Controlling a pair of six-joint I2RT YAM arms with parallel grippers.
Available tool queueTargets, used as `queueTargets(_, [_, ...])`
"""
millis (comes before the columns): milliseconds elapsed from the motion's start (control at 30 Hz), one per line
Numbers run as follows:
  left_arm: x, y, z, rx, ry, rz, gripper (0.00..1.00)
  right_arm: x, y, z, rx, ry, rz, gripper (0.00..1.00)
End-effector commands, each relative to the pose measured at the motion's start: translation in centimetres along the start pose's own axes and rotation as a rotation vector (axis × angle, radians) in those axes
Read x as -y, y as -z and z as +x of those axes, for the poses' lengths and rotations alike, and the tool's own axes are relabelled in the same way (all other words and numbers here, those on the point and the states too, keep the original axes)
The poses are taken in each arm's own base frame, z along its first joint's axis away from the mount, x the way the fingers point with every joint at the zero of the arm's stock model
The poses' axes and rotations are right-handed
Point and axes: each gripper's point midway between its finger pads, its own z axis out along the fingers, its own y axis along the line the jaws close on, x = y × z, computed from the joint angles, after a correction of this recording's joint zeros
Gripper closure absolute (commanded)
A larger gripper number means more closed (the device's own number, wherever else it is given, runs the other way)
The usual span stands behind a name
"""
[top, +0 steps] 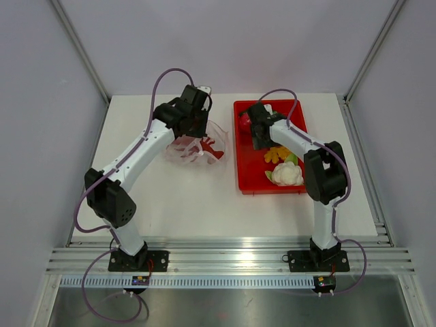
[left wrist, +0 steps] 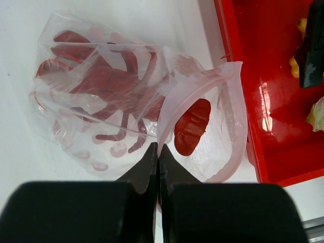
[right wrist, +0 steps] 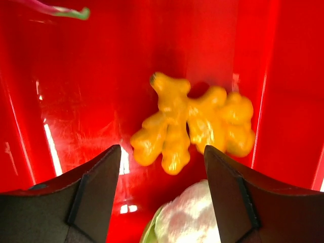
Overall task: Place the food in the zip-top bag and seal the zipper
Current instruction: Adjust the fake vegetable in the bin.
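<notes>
The clear bag (left wrist: 101,91) is seen lying on the white surface (top: 170,204) just left of the red tray (top: 245,184). Its long axis runs toward the tray, and its mouth is turned that way. The pink zipper strip (left wrist: 239,116) is looped open around the mouth. Dark-red pieces (left wrist: 111,81) are seen through the plastic, and one red piece (left wrist: 192,126) is framed by the mouth. The left claw (left wrist: 158,152) is closed tip to tip on the bag's near rim. The right claw (right wrist: 162,148) is spread wide and holds nothing. It is hung above the orange-yellow piece (right wrist: 195,124), which is stretched across the gap. The white lumpy piece (right wrist: 187,217) is found beside it in the tray.
</notes>
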Motion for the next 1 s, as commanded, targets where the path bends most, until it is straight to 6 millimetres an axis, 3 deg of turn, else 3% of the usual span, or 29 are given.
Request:
queueTargets(0, [0.4, 2.6, -2.2, 0.103, 0.029, 0.053, 1.00, -0.1, -0.1, -3.4, 0.104, 0.090, -0.058, 0.27])
queueTargets(133, [0.4, 2.9, -1.8, 0.105, 0.029, 0.063, 1.00, -0.2, -1.8, -3.4, 0.097, 0.177, -0.078, 0.27])
queueTargets(333, [0.6, 3.0, -1.3, 0.100, 0.029, 0.082, 1.00, -0.1, -3.8, -4.1, 0.108, 0.164, -0.144, 0.27])
queueTargets(467, [0.6, 3.2, -1.3, 0.102, 0.025, 0.081, 1.00, -0.2, -5.6, -2.9, 0.060, 0.170, -0.189, 0.28])
queueTargets(533, [0.6, 3.2, -1.4, 0.101, 0.026, 0.084, 1.00, -0.4, -6.1, -2.4, 0.046, 0.155, -0.206, 0.38])
queueTargets(600, [0.7, 3.3, -1.4, 0.100, 0.026, 0.089, 1.00, -0.3, -6.1, -2.4, 0.049, 0.134, -0.215, 0.54])
queueTargets(633, [0.8, 3.3, -1.5, 0.102, 0.028, 0.091, 1.00, -0.4, -5.9, -2.3, 0.048, 0.127, -0.219, 0.69])
queueTargets(733, [0.8, 3.2, -1.4, 0.096, 0.027, 0.094, 1.00, 0.0, -4.7, -3.4, 0.087, 0.097, -0.224, 0.89])
queueTargets(867, [0.9, 3.0, -1.3, 0.094, 0.028, 0.098, 1.00, 1.5, -1.8, -5.2, 0.157, 0.058, -0.193, 1.00])
queueTargets(933, [1.0, 3.0, -1.3, 0.095, 0.031, 0.099, 1.00, 2.2, -0.5, -5.7, 0.186, 0.037, -0.186, 1.00])
queueTargets(967, [1.0, 3.0, -1.4, 0.096, 0.031, 0.099, 1.00, 2.6, 1.4, -6.7, 0.234, 0.023, -0.197, 1.00])
